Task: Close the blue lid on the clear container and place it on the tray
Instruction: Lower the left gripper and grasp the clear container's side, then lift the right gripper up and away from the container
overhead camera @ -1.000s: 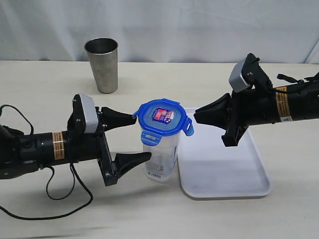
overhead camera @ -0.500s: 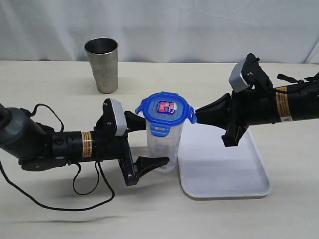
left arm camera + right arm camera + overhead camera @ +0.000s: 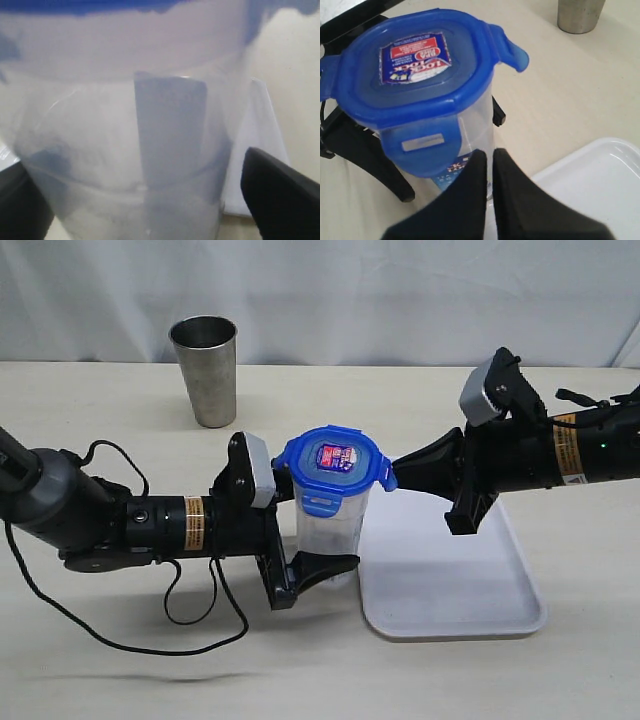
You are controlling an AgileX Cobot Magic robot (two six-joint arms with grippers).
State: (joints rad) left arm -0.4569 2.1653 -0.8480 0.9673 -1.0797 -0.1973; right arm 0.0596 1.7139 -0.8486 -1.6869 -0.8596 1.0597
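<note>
The left gripper (image 3: 318,523), spread, bracketed the container (image 3: 335,540) beside the tray (image 3: 450,585), likely steadying it. The right gripper (image 3: 397,472), pressed together, sat against the lid (image 3: 335,462) flap.

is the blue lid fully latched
No. The blue lid sits on the clear container, but one flap sticks out unlatched.

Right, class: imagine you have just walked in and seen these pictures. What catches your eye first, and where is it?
The blue lid sits on the clear container, standing mid-table just beside the white tray, not on it. The open left pincer straddles the container's body, while the shut right pincer has its tip by one lid flap. A steel tumbler stands alone at the back.
</note>
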